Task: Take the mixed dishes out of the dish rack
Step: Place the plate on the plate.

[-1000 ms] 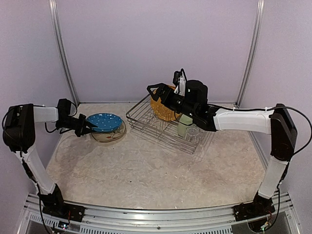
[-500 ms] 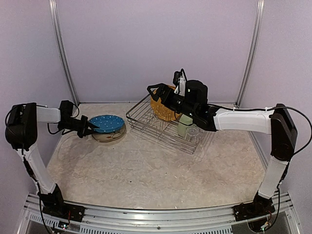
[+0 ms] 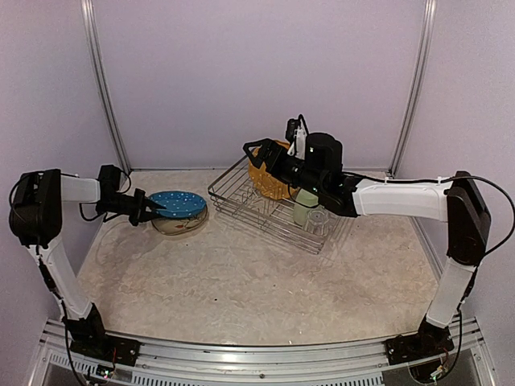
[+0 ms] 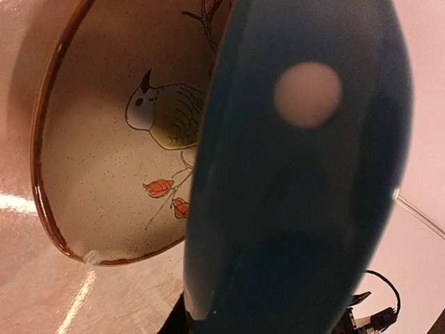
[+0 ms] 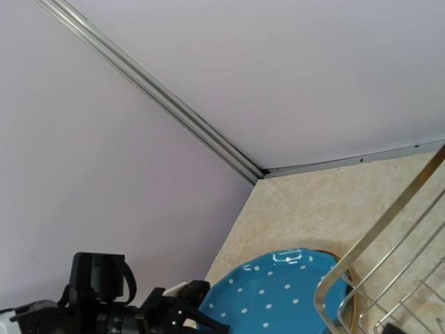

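One blue plate point(image 3: 175, 202), flat, face up, atop cream plate point(image 3: 182, 226)

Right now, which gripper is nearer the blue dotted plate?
Left. The left gripper is closed on the left rim of the blue dotted plate, above the cream plate. The right gripper hangs open over the orange plates in the dish rack, well off to the right.
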You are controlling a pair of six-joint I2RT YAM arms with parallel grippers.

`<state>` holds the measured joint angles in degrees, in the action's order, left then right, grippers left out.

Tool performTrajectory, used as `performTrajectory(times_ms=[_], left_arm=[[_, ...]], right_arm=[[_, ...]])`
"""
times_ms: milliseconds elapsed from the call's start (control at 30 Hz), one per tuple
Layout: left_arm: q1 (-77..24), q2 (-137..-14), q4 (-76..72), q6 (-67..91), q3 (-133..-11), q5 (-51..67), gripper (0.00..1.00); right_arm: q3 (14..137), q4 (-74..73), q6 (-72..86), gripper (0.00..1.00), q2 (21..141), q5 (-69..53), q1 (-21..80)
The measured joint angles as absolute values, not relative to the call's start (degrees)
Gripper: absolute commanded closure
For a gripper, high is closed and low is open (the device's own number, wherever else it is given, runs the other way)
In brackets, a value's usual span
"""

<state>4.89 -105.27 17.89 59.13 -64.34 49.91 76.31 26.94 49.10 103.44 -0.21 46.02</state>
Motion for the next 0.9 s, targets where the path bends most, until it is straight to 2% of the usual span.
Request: performTrajectory(times_ms=[200,233,367,600,700,900], left_arm=[[4.91,-105.27,16.53,58.89,-64.34,51.99,0.72],[4.91,-105.27,16.34,58.89,-64.34,52.14,0.68],[5.23,-105.27,16.19,58.35,-64.34,52.10,0.43],[5.78,-105.27,16.32,58.43,-64.34,51.55,0.29],[5.93,-105.27,16.56,58.50,-64.36,51.05,0.14],[6.15,-105.27,20.99,57.71,-66.00,47.59,0.11]], right_arm=[[76.31,26.74,49.10,0.04,103.44,-0.21,46.02],[76.31,26.72,49.10,0.04,103.44,-0.21,46.02],[76.31,26.59,49.10,0.04,103.44,-0.19,46.02],[76.31,26.41,49.10,0.04,103.44,-0.19,46.02],[76.31,26.41,49.10,0.04,103.44,-0.19,46.02],[76.31,26.28,48.93,0.04,103.44,-0.10,46.02]])
